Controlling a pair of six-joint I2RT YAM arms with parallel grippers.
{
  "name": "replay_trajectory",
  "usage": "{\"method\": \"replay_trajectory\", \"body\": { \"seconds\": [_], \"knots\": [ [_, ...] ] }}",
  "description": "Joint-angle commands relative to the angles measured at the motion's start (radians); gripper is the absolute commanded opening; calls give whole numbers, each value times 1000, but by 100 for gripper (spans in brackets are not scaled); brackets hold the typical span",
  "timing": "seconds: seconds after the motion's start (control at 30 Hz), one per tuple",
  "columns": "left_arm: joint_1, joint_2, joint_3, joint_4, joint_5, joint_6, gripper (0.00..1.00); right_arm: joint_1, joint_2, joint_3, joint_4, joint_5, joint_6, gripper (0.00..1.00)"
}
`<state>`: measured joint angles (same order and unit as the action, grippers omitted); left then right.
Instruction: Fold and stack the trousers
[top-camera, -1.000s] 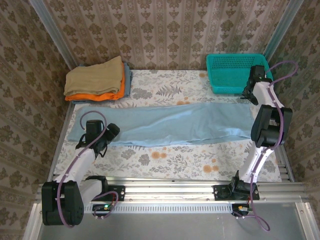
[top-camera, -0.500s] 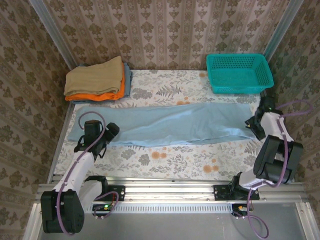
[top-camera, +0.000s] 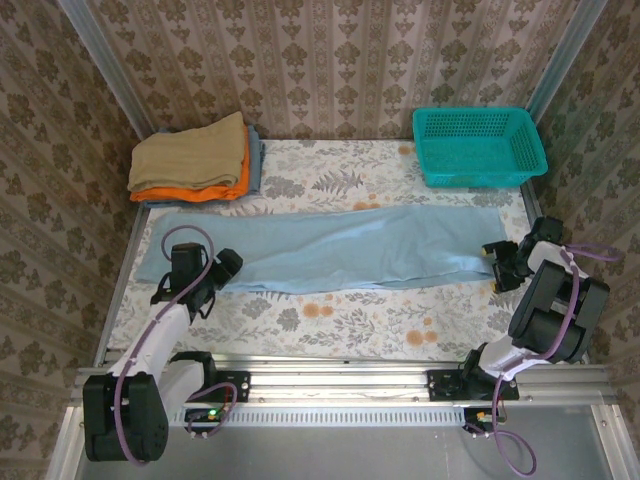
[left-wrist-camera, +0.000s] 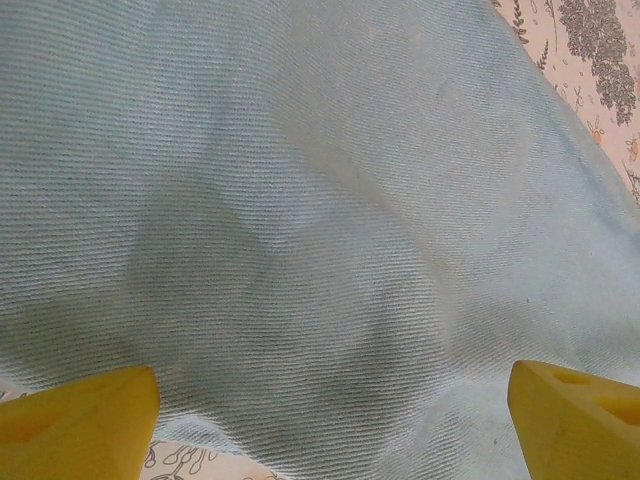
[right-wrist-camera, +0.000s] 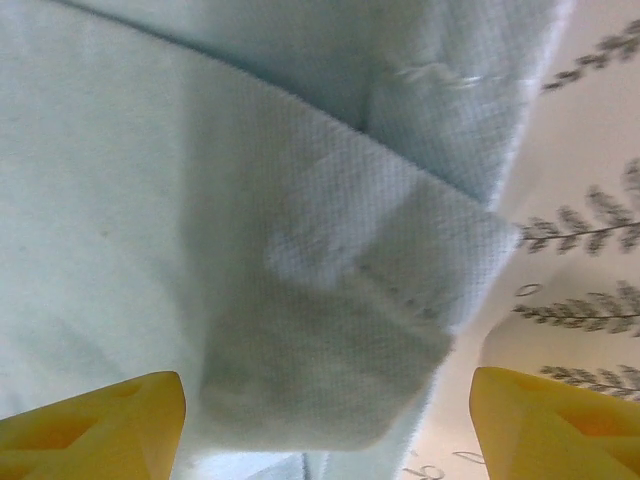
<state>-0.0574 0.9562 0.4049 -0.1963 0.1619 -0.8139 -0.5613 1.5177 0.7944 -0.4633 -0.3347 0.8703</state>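
The pale sky-blue trousers (top-camera: 340, 248) lie folded lengthwise in a long flat strip across the middle of the table, left to right. My left gripper (top-camera: 222, 270) hovers over the strip's near edge toward its left end, open. In the left wrist view its yellow fingertips (left-wrist-camera: 85, 430) stand wide apart over the blue cloth (left-wrist-camera: 300, 220). My right gripper (top-camera: 498, 262) is at the strip's right end, open. The right wrist view has yellow fingertips (right-wrist-camera: 95, 425) spread either side of a folded corner of the trousers (right-wrist-camera: 340, 330), not closed on it.
A teal basket (top-camera: 478, 146) stands at the back right. A stack of folded garments, tan on orange (top-camera: 192, 158), sits at the back left. The floral tablecloth (top-camera: 350, 320) is bare in front of the trousers. Metal rails border the table.
My right arm swung from the basket down to the right end of the trousers and lowered over its corner. The left gripper shifted only slightly.
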Motion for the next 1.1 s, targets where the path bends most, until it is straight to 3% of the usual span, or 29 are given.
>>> {"method": "replay_trajectory", "body": {
  "seconds": [0.0, 0.07, 0.13, 0.3, 0.5, 0.93, 1.0, 1.07],
  "knots": [
    [-1, -22, -22, 7, 7, 7, 91, -5, 33, -1, 87, -40, 62, 51],
    [-1, -20, -21, 6, 10, 8, 90, -5, 35, 1, 87, -40, 61, 37],
    [-1, -18, -15, -4, 5, 16, 90, -7, 23, 7, 73, -18, 46, 31],
    [0, -23, -11, -9, 1, 13, 90, -20, -26, 14, 59, 21, 35, 7],
    [-1, -26, -7, -11, 4, 10, 90, -29, -71, 61, -20, 85, -15, 4],
    [0, -47, 7, -44, 1, 18, 90, -147, -87, 60, -14, -13, -14, 4],
    [2, -52, 11, -52, -3, 18, 90, -150, -90, 51, -22, -3, -23, 5],
    [1, -54, 13, -55, -4, 19, 90, -152, -92, 20, -2, 5, -20, 13]
  ]
}}
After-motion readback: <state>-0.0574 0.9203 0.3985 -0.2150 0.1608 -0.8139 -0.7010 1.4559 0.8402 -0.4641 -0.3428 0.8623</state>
